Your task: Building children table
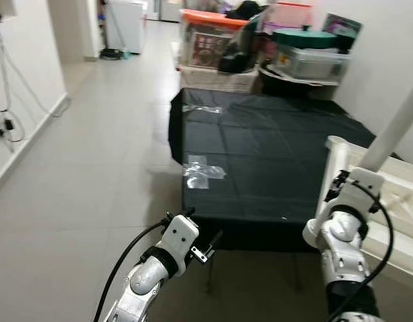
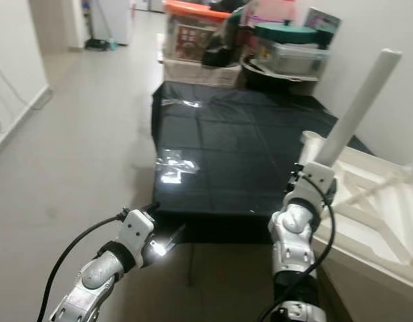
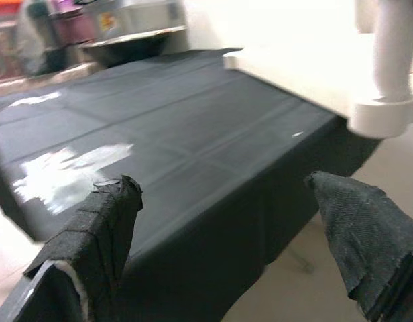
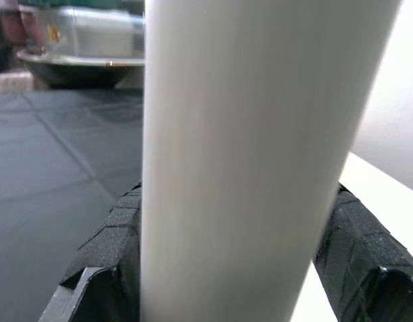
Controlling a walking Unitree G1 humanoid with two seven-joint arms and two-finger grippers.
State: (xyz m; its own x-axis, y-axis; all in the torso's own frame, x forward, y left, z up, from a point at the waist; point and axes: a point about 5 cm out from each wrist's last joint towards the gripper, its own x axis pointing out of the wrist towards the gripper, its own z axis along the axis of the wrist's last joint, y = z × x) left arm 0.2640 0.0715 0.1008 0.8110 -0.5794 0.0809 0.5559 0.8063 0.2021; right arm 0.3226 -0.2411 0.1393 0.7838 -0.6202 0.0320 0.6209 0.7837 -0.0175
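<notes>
White: one table leg (image 2: 357, 107) stands tilted, clamped between the right gripper (image 4: 233, 268) fingers, above one upturned white tabletop (image 2: 367, 201), partly cut off. Left gripper (image 3: 233, 248) fingers spread wide, empty, near the black-covered table (image 1: 260, 154).

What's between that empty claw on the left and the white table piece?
Just the black-covered table: in the left wrist view, the left gripper faces its bare corner before the white tabletop.

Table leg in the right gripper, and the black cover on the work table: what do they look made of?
Table leg: smooth white cylinder with a matte, even finish; looks like painted wood or plastic, can't tell which. The right gripper is clamped around it.
Black cover: thin sheet, probably plastic; it shows fold creases, a soft sheen, and shiny tape patches.
</notes>
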